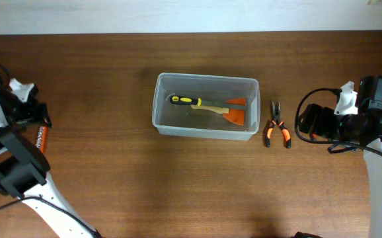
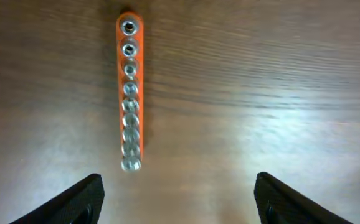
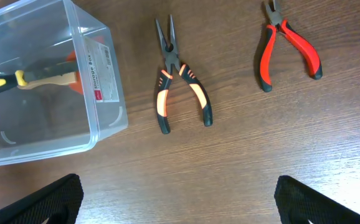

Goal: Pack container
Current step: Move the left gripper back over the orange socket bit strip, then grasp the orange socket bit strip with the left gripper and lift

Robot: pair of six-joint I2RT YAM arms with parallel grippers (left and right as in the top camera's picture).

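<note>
The clear plastic container (image 1: 207, 78) stands at mid-table. Inside lie a yellow-and-black-handled tool (image 1: 184, 100) and an orange scraper (image 1: 236, 112) with a wooden handle. Orange-and-black long-nose pliers (image 1: 277, 125) lie just right of it on the table. The right wrist view shows the container's end wall (image 3: 114, 106), these pliers (image 3: 180, 81) and red-handled pliers (image 3: 289, 46) farther off. My right gripper (image 3: 177, 199) is open and empty above bare wood. My left gripper (image 2: 179, 199) is open and empty, just short of an orange bit holder (image 2: 130, 93) with several sockets.
The bit holder (image 1: 43, 137) lies at the far left by the left arm (image 1: 12, 165). The right arm (image 1: 349, 122) sits at the right edge and hides the red pliers from above. A pale wall runs along the table's far edge.
</note>
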